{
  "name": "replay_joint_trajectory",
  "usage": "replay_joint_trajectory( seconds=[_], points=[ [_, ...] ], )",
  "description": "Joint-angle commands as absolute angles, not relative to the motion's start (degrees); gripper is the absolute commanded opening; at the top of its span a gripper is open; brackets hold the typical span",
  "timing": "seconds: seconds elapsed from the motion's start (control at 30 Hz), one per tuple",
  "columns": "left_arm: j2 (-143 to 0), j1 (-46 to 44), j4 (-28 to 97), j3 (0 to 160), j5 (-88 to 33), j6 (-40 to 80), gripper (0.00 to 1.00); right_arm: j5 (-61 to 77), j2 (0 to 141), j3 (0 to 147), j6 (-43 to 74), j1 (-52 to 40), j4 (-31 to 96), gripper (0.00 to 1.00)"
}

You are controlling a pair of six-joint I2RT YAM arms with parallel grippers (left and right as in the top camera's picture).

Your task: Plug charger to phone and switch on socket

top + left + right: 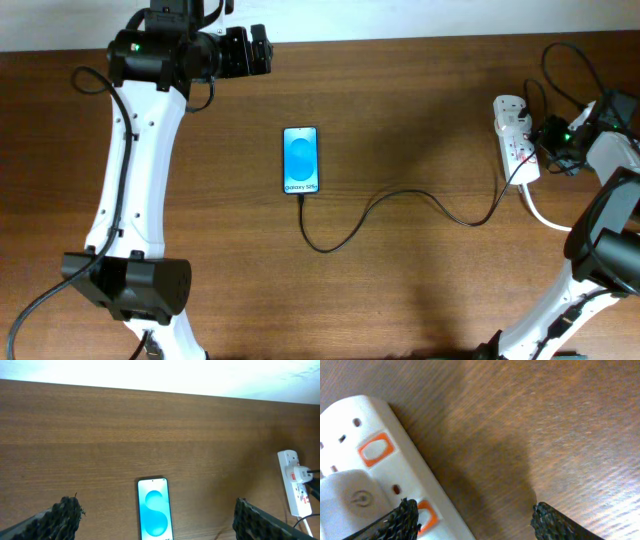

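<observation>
Near mid-worktop (420,290) we see the phone (301,160) lying flat, blue screen up. Tip of the charger (400,197) sits at the phone's near short edge and looks plugged in. Its black cable loops, then curves right to the socket (514,138). We log the socket at the right side of the worktop, with a white adapter (347,492) seated in it and orange-framed switches (376,450) beside that. We mark the right pincer (475,510) released, nothing between its fingers, hovering at the socket. One finger (402,520) overlaps the strip's edge next to a switch; contact we cannot tell. We mark the left pincer (155,509) released and empty too, high above the worktop, just left of the phone.
</observation>
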State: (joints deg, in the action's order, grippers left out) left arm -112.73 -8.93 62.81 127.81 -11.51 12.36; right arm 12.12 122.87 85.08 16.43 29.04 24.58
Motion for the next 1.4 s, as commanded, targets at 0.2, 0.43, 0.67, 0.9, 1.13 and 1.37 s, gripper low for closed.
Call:
replay_joint_trajectory(
  seconds=[0.2,0.43,0.67,0.9,1.13,1.37],
  points=[
    [-112.71,-8.82,62.67,127.55,-11.07,11.42,1.0,13.08,126.54,85.54,16.6,26.94,26.76,0.75],
    [-112.71,-8.82,62.7,127.57,-11.07,11.42,0.99,13.47,126.54,85.52,15.11,26.83,31.46,0.75],
    [-112.71,-8.82,62.67,127.57,-11.09,11.42,0.99,7.44,126.54,85.52,12.45,23.57,34.28,0.75],
    [-112.71,-8.82,62.7,127.57,-11.07,11.42,1.0,6.76,121.14,102.1,13.13,32.8,48.14,0.75],
    [-112.71,-8.82,62.7,127.57,-11.07,11.42,0.99,15.84,112.53,134.13,7.05,35.51,74.87,0.75],
    [-112.71,-8.82,62.7,127.57,-11.09,11.42,0.99,25.02,99.22,140.18,3.16,18.2,81.43,0.79]
  ],
)
